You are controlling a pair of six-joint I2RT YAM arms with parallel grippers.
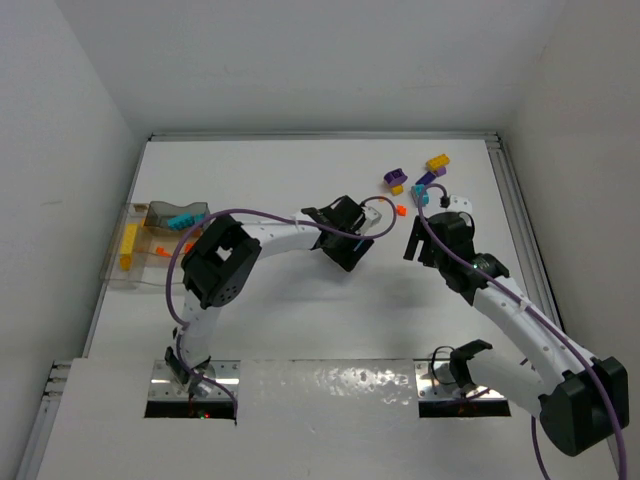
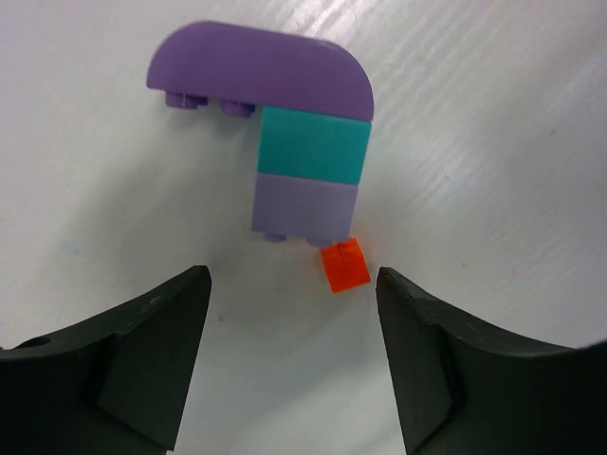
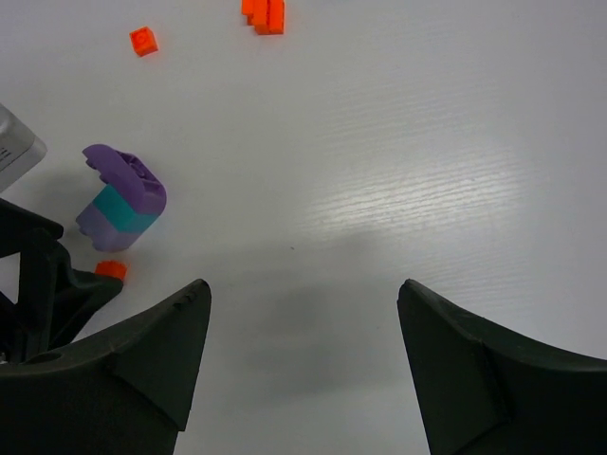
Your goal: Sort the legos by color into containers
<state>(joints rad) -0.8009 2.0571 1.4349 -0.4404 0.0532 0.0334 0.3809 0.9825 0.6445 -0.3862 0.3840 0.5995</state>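
Note:
A stack of purple, teal and lavender legos lies on the white table just ahead of my left gripper, which is open and empty. A tiny orange lego lies by the stack's near corner, between and just beyond the fingertips. In the top view the left gripper reaches right toward the orange lego and the stack. My right gripper is open and empty over bare table, with the stack to its left. The clear container at far left holds yellow, teal and orange legos.
A purple lego and a yellow lego lie at the back right. The right wrist view shows two more orange legos farther off. White walls close in the table on three sides.

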